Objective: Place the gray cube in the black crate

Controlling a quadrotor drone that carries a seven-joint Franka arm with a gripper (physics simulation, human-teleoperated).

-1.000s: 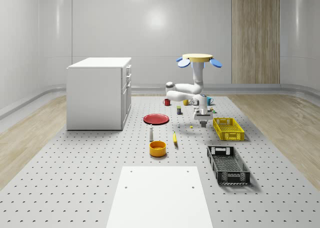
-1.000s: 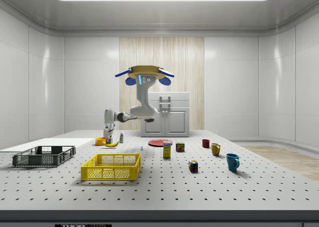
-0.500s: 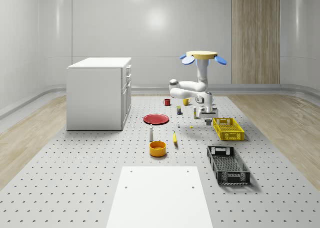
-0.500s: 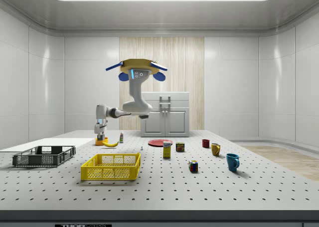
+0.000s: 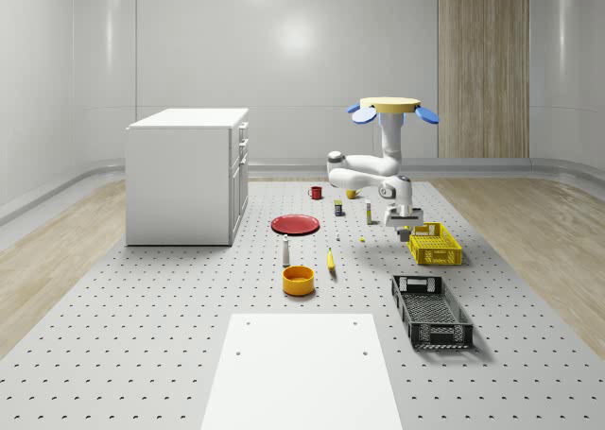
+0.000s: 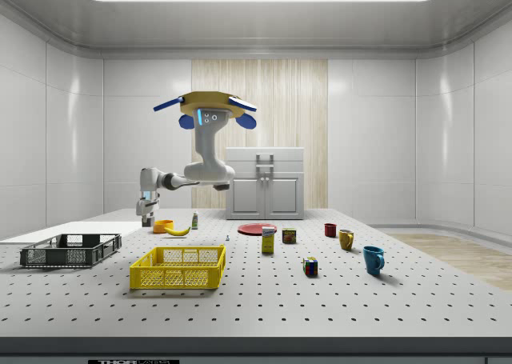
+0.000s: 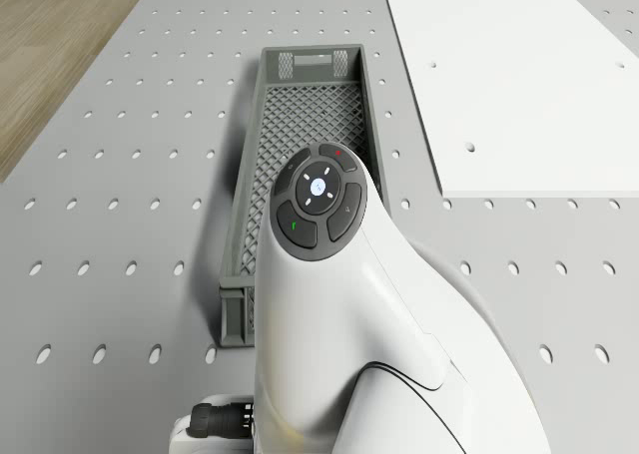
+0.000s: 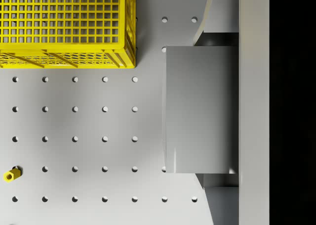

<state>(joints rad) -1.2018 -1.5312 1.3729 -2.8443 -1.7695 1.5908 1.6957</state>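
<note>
Matt gray cube (image 8: 200,109), smooth faces, soft sheen. Black crate (image 5: 431,310) looks like moulded plastic mesh, as does the yellow crate (image 8: 66,24), only brighter. Arm (image 7: 339,314) shell gleams glossy white. Table (image 5: 142,335) reads as dull perforated metal.

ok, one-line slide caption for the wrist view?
Gripper carrying the gray cube above the perforated table, beside the yellow crate.

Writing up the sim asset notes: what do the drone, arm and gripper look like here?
The drone has a flat tan-yellow disc body with blue rotor blades and a white column bearing pale blue lights. The arm is glossy white with rounded links and grey joint bands. Its wrist has a dark grey round button pad with red and green marks. The gripper is light grey.
</note>
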